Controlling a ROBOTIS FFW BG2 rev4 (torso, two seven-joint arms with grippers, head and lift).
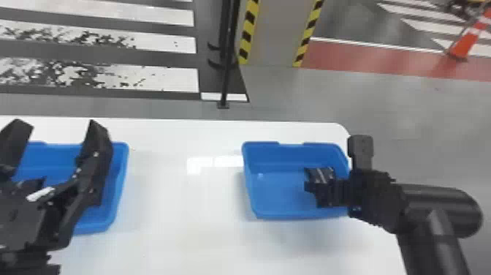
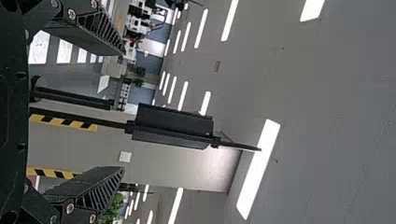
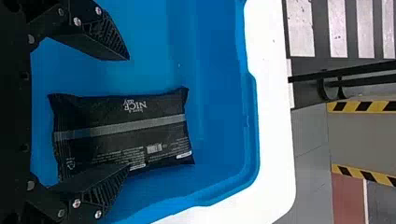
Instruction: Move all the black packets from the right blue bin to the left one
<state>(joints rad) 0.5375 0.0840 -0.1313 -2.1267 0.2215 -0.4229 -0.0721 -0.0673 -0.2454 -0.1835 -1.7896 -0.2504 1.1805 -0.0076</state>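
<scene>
Right tool (jaws wide) over packet

Black packet in blue bin

Head view downward; right wrist close

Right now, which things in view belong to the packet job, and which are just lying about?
Part of the job:
- black packet, in the right blue bin
- left blue bin
- right tool, open at the packet
- left tool, open

Just around:
- orange cone on the floor
- black post beyond the table
</scene>
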